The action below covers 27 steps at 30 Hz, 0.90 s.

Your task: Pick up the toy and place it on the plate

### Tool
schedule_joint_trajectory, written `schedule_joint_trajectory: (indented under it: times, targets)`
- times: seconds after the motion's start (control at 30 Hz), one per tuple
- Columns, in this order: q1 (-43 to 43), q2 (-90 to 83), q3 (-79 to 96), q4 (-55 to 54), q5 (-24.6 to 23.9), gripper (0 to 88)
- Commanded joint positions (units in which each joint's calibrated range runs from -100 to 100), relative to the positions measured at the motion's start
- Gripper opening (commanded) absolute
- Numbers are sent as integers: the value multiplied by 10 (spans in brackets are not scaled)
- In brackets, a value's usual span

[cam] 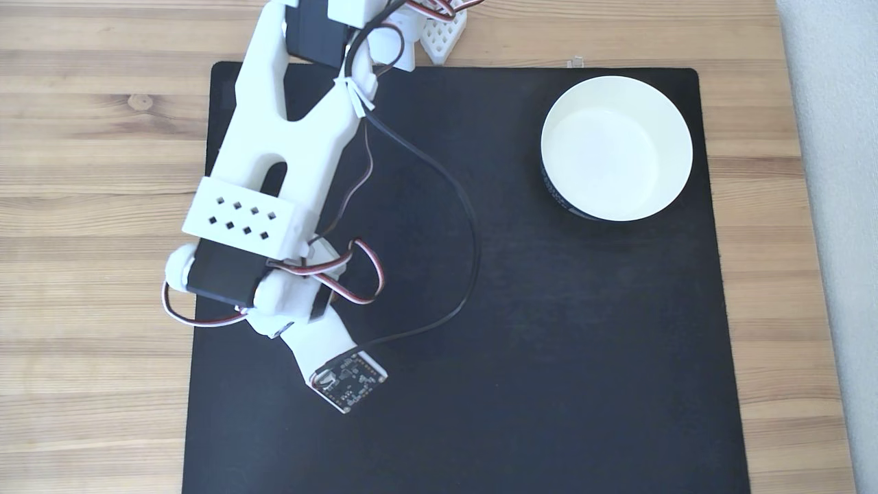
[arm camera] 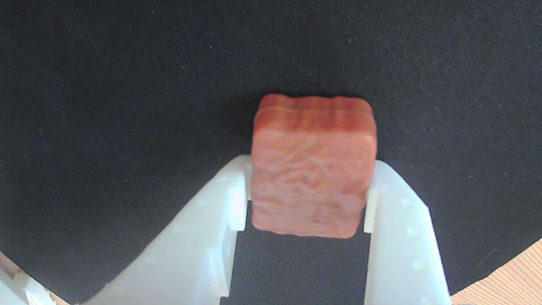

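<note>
Both white plastic fingers (arm camera: 220, 203) of the gripper (arm camera: 311, 197) clamp the reddish-brown, rounded-square textured toy (arm camera: 313, 178) between their tips, over a black fabric mat (arm camera: 127, 106). Well apart from them sits the round white plate (cam: 675, 123).

A: Where's the toy (arm camera: 312, 178)?

B: In the wrist view it sits between the two fingers (arm camera: 228, 199), one touching each side, with the mat (arm camera: 127, 106) behind it. The desk (arm camera: 504, 279) peeks in at the lower right corner there.

A: And from the fixed view?

B: The mat (cam: 549, 343) lies on the desk (cam: 89, 171). The arm (cam: 274, 151) reaches from the top edge down over the mat's left part, with the circuit board (cam: 348, 381) at its lower end. A cable (cam: 453, 199) loops to the arm's right.

A: The plate?

B: The plate (cam: 675, 123) stands on the mat's upper right corner, well apart from the arm.
</note>
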Motion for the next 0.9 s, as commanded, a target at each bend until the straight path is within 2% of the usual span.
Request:
schedule_joint_trajectory:
  times: [0.0,0.3,0.4,0.5,0.87]
  targets:
    - [-2,1,5,8,1,25]
    - [-2,-9,-1,19,3,25]
    - [-11,-10,-50,31,3,25]
    - [-41,-33,-151,57,3,25]
    - [-97,-160,-157,56,-2,25]
